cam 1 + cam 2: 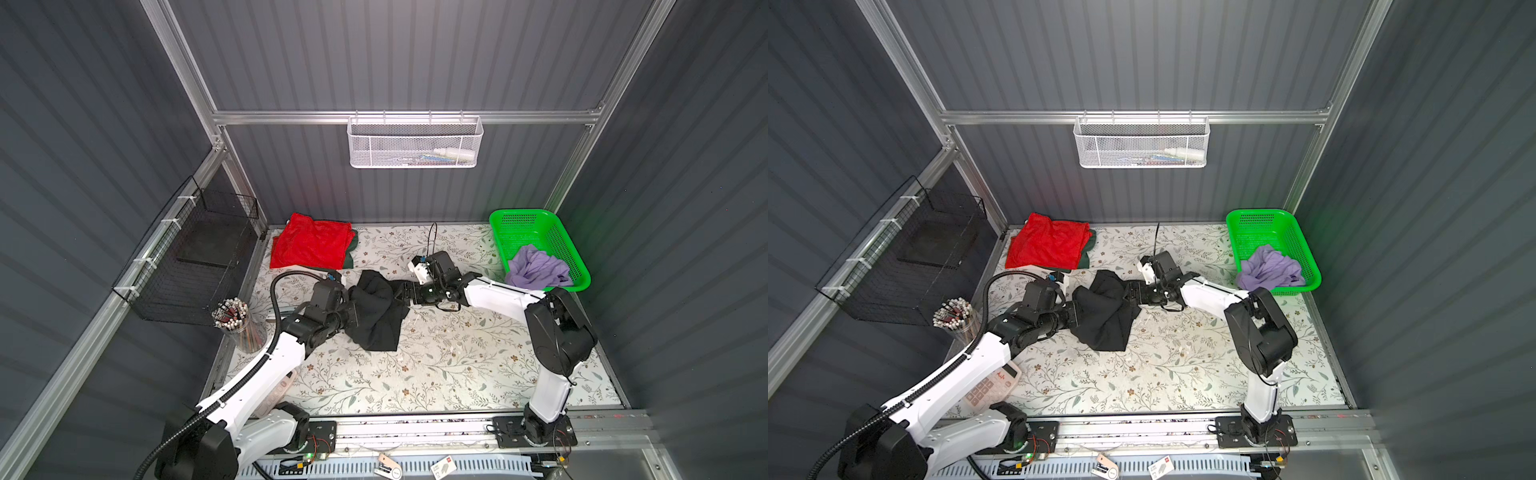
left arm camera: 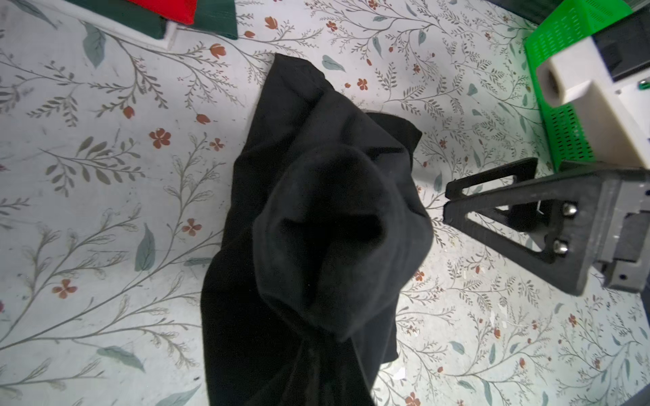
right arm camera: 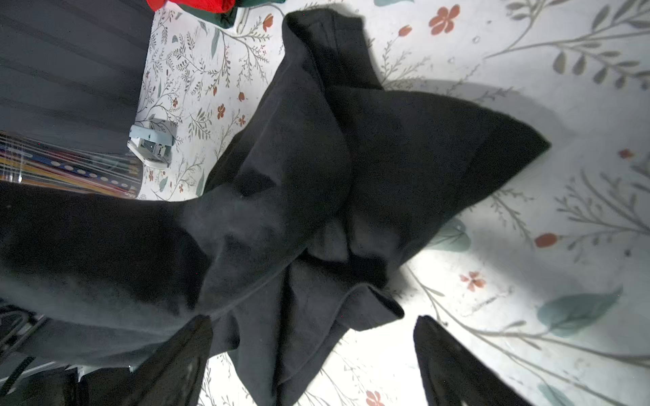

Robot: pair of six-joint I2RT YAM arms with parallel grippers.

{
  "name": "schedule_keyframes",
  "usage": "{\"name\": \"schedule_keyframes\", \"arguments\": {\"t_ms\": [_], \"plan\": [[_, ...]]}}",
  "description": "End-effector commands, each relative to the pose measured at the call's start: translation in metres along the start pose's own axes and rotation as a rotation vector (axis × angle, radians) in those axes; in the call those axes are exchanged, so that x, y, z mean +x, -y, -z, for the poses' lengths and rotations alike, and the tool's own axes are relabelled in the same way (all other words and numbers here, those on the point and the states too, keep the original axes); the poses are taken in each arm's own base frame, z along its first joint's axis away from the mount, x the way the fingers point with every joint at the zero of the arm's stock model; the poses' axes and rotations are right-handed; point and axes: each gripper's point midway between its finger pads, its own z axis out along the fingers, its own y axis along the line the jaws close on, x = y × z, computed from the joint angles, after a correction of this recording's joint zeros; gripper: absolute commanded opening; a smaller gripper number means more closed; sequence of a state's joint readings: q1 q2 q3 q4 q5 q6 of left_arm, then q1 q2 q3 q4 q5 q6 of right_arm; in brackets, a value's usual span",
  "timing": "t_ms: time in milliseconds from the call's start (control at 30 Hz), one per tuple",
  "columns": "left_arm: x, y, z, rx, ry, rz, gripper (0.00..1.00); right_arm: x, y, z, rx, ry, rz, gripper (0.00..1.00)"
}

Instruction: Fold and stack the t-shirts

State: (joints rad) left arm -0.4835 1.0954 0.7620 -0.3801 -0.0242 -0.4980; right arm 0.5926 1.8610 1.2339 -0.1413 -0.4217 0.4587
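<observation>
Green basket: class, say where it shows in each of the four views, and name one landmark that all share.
In a top view: green basket at the table's far right corner.
In a top view: green basket at the same far right corner.
Left wrist: green basket past the black shirt, partly behind the right arm's white mount.
Right wrist: not in it.
Shared landmark: the black shirt, in all four views.
</observation>
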Motion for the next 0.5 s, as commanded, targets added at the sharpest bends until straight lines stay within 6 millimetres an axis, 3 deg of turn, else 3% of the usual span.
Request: {"name": "schedule_keyframes", "arguments": {"t_ms": [0,167,300,467], "plan": [[-0.013,-0.012,0.016,-0.075,0.062,-0.011,0.00,-0.010,-0.004,-0.002,-0.002,0.009,0.015,0.89],[-0.014,-0.024,0.023,-0.140,0.080,-0.004,0.00,-0.023,0.008,0.002,0.103,0.044,0.206,0.72],[-0.010,-0.027,0.015,-0.160,0.053,-0.016,0.00,-0.019,-0.018,-0.002,0.020,0.021,0.432,0.75],[-0.014,-0.028,0.013,-0.178,0.056,-0.031,0.00,-0.024,-0.040,-0.017,-0.056,0.015,0.535,0.80]]}}
